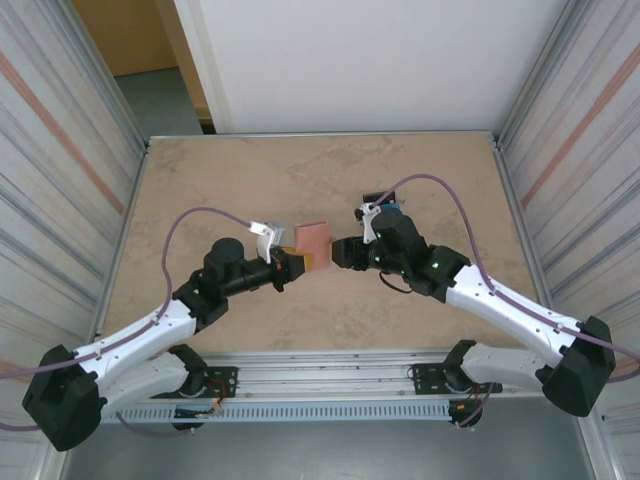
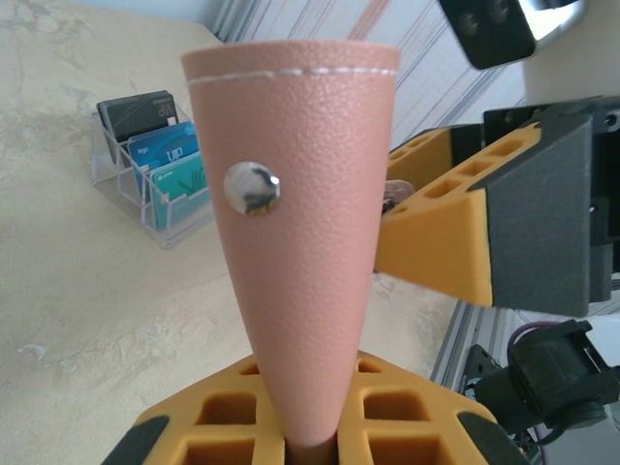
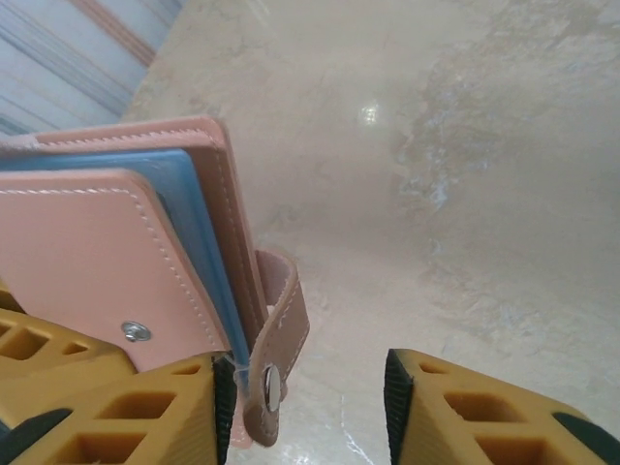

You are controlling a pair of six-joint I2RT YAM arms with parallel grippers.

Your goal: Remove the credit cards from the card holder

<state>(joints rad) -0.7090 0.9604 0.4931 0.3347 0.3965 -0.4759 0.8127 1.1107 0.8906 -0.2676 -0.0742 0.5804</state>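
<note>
As ribbed walls (image 1: 60, 150) flank it, the table (image 1: 300, 170) underlies the card holder (image 1: 312, 240).

Left gripper (image 1: 304, 262) clamped, right gripper (image 1: 340, 252) (facing it) parted.

Grained matt leather card holder (image 2: 310, 242) — shiny metal snap (image 2: 252, 186), glossy table (image 3: 465, 145).

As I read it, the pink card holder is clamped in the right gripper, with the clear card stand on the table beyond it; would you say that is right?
Not quite: the left gripper clamps the card holder, as the left wrist view shows. The right gripper stands open beside it. The clear card stand is indeed on the table beyond.
</note>
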